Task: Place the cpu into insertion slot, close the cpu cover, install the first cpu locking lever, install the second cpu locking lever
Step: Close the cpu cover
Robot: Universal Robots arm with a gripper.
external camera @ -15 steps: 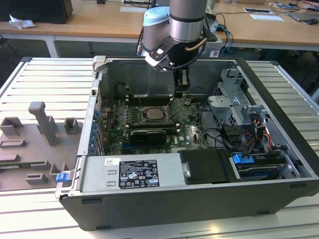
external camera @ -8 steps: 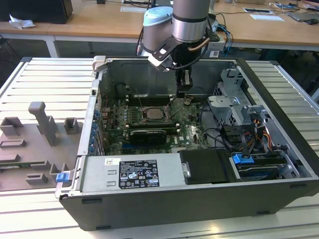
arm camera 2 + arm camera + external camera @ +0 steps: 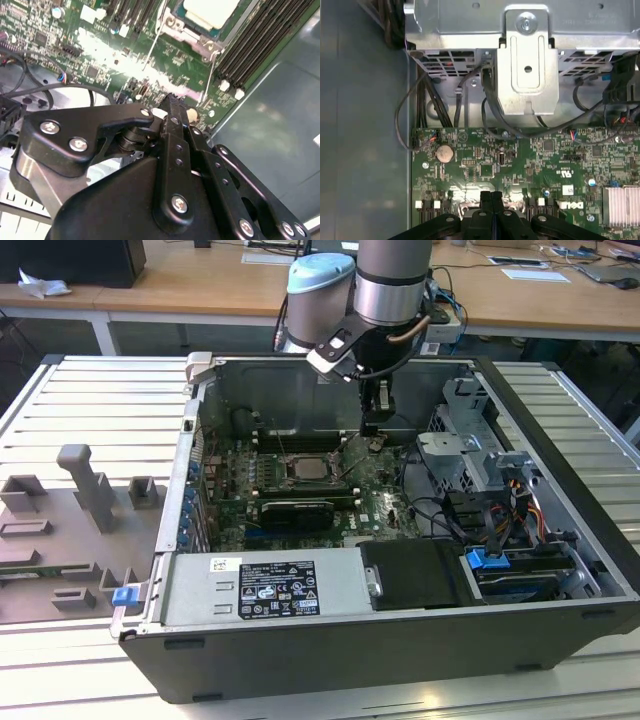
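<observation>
The cpu (image 3: 308, 468), a dull silver square, lies in the socket on the green motherboard (image 3: 385, 502) inside the open computer case. In the second wrist view the cpu (image 3: 209, 11) shows pale, with the silvery cpu cover (image 3: 192, 34) lying flat around it. Two thin wire levers (image 3: 155, 44) (image 3: 212, 70) stick up and out from the socket; they are not latched. My gripper (image 3: 374, 443) hangs just above the board, to the exterior view's right of the socket. Its black fingers (image 3: 172, 107) (image 3: 491, 197) are shut together with nothing between them.
A metal drive cage (image 3: 470, 445) (image 3: 527, 60) with black cables (image 3: 445, 510) stands on the exterior view's right. A black card (image 3: 295, 510) and the power supply (image 3: 265, 585) lie nearer the front. Memory slots (image 3: 260, 35) flank the socket. A grey fixture tray (image 3: 80, 520) sits outside the case.
</observation>
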